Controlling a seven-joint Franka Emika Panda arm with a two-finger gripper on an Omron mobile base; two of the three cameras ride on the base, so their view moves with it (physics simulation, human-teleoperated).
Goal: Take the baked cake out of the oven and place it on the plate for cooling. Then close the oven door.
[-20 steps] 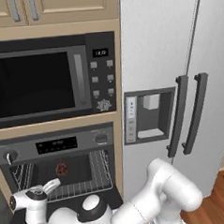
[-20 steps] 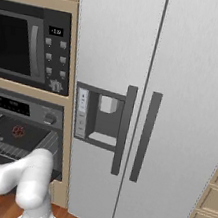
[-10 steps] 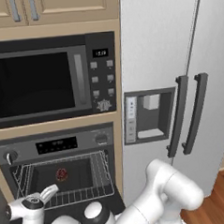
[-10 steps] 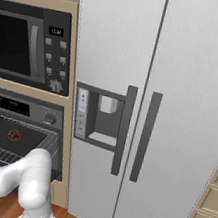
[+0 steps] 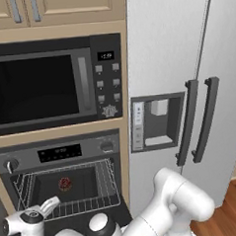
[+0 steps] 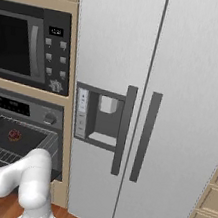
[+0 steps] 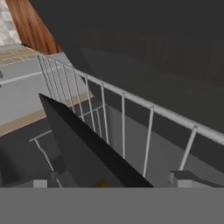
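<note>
We are working with the gripper (image 7: 109, 181) low at the front of the oven (image 5: 64, 180), its jaws standing wide apart and holding nothing. In the hand view the wire rack (image 7: 124, 103) is running directly ahead of the gripper and just above its fingertips (image 7: 186, 177).

Risk, as we judge it: the rack's front rail is lying between the gripper and the cake. If we are advancing at this height, a fingertip may be catching the rail and jolting the rack, shifting the cake. The oven door (image 7: 83, 144) is lying open beneath the gripper, so dropping lower may be striking it.

The baked cake (image 5: 64, 183) is sitting beyond the gripper, deeper in the cavity and well apart from it. It is appearing as a small, round, dark reddish-brown disc resting on a dark tray on the rack, far narrower than the rack itself.
</note>
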